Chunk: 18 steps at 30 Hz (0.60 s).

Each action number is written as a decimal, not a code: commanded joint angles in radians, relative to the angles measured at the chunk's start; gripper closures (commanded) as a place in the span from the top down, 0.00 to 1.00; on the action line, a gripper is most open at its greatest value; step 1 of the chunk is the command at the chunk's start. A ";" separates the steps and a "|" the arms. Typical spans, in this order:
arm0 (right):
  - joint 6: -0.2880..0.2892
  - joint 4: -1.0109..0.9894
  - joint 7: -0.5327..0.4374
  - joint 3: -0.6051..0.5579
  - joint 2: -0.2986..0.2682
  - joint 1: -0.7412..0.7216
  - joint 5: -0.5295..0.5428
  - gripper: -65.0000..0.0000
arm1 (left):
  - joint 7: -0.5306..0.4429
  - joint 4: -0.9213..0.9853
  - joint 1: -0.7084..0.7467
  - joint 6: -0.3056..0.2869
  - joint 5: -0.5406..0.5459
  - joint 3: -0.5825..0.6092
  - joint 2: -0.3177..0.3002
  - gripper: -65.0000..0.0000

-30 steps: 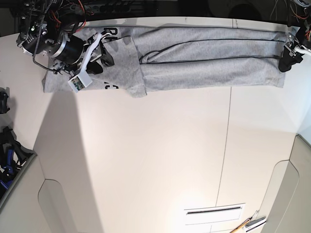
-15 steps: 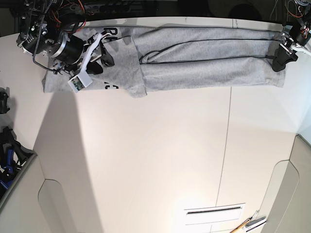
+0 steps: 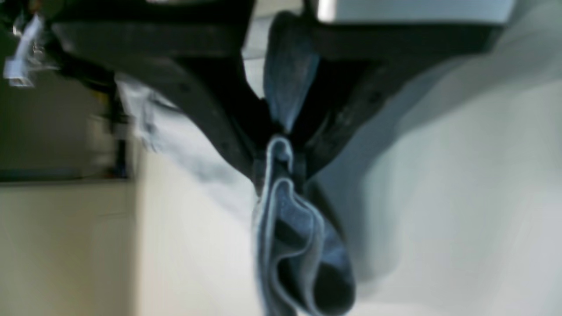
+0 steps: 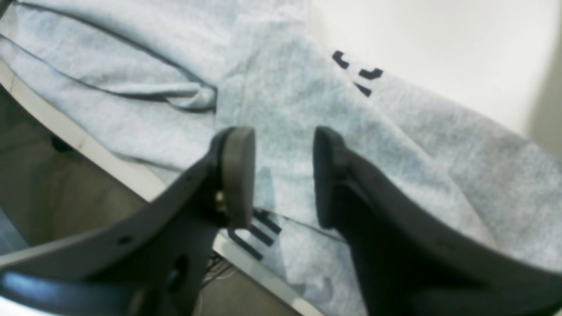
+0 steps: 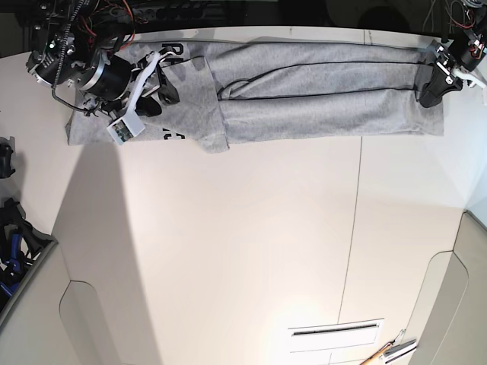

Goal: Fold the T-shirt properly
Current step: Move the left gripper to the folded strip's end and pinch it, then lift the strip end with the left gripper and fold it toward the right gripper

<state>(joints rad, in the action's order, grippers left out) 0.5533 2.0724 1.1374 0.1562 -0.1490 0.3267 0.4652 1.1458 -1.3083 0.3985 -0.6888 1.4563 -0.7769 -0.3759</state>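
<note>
So since a second ago my left gripper (image 5: pixel 432 90) has slid inward along the far table edge, off the T-shirt's (image 5: pixel 319 91) corner and onto the cloth, and its jaws have gone from spread to pinched together. On the left wrist cam I can see the two black fingers (image 3: pixel 228 127) meeting on a bunched fold of grey fabric (image 3: pixel 281 166), with more of it hanging in a loose curl below the tips (picture's pretty blurry, but the clamp on the cloth is plain enough). The other arm hasn't budged.

Right gripper (image 4: pixel 283 175) is parked over the opposite end of the shirt with its jaws apart, a clear gap between the pads, nothing in between. It hovers well above the fabric; neither tip is touching.

Writing: there are black block letters on the shirt near the right gripper. In the base view I can make out something like "RA" (image 5: pixel 173 52) up by the back edge and a couple more characters (image 5: pixel 173 135) lower down, half hidden by folds. On the right wrist cam they're only fragments of strokes (image 4: pixel 356 72), not readable.

The shirt itself lies stretched as a long narrow band along the far edge of the white table (image 5: pixel 243 251), folded lengthwise with dark seam lines running its length, left gripper at one end, right gripper over the other.
</note>
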 commanded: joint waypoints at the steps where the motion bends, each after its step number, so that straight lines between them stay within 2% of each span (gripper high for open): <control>1: 0.000 0.019 -0.022 0.003 -0.003 -0.005 -0.003 0.34 | 0.016 -0.038 -0.002 -0.009 0.027 -0.005 -0.018 0.00; 5: -0.009 0.019 -0.046 0.024 -0.003 -0.005 -0.040 0.34 | 0.079 -0.134 0.002 -0.009 0.027 -0.005 -0.018 0.00; 10: -0.011 0.019 -0.066 0.129 -0.003 -0.005 -0.037 0.34 | 0.086 -0.288 0.029 -0.009 0.027 -0.005 -0.010 0.00; 14: -0.011 0.019 -0.072 0.234 -0.003 -0.005 -0.002 0.34 | 0.085 -0.412 0.040 -0.009 0.027 -0.003 0.042 0.00; 18: -0.011 0.019 -0.072 0.313 -0.003 -0.005 0.014 0.34 | 0.085 -0.479 0.039 -0.009 0.027 0.053 0.087 0.00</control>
<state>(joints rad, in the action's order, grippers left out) 0.5457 2.0724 1.0855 0.4656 -0.1467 0.3267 0.4610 1.2427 -1.7699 0.4374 -0.6891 1.4555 -0.7200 -0.2783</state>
